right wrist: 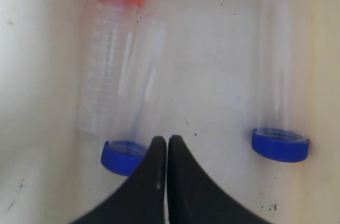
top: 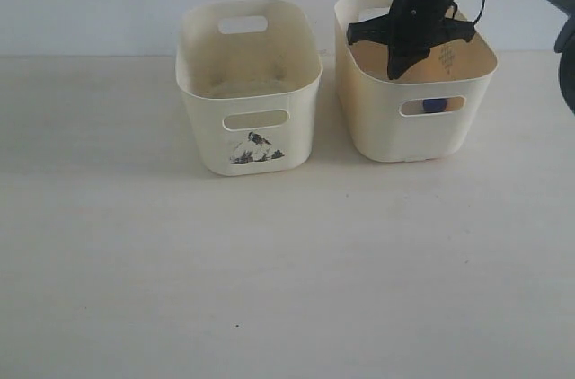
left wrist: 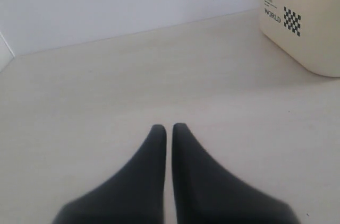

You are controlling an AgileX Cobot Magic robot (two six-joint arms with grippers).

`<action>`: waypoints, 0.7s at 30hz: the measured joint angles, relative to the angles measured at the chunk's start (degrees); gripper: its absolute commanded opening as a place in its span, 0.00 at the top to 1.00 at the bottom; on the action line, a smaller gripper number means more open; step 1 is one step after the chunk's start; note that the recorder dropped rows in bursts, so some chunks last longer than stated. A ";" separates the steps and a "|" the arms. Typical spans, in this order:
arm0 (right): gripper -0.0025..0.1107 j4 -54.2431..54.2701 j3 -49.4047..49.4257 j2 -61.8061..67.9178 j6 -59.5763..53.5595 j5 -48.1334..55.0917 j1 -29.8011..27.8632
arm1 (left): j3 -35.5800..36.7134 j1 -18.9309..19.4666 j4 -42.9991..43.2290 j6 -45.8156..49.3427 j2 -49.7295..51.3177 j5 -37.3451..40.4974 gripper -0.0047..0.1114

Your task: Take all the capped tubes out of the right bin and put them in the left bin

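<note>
My right gripper [top: 396,72] reaches down into the yellowish right bin [top: 377,132]. In the right wrist view it [right wrist: 163,140] is shut with nothing between its fingers, well above the bin floor. Three clear tubes lie there. An orange-capped tube [right wrist: 109,59] lies beside a blue-capped tube [right wrist: 123,157], whose cap is below my fingertips. A second blue-capped tube [right wrist: 280,144] lies apart. One blue cap [top: 434,105] shows through the front slot. The paler left bin [top: 211,127] with the dark mark looks empty. My left gripper [left wrist: 169,127] is shut over bare table, outside the exterior view.
A cream tub [left wrist: 308,38] printed "WORLD" with a checker patch stands at the edge of the left wrist view. The two bins stand side by side near the back wall with a narrow gap between them. Pale table stretches in front.
</note>
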 measured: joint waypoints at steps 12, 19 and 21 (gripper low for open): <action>0.98 1.96 0.00 0.61 -0.15 0.00 -1.47 | 0.00 0.00 0.00 0.00 0.00 0.00 0.92; 0.98 2.92 0.00 0.61 -0.59 -0.23 -1.47 | 0.00 0.00 0.00 0.00 0.00 0.00 0.92; 0.98 3.03 0.00 0.85 -0.59 -0.48 -1.47 | 0.00 0.00 0.00 0.00 0.00 0.00 0.92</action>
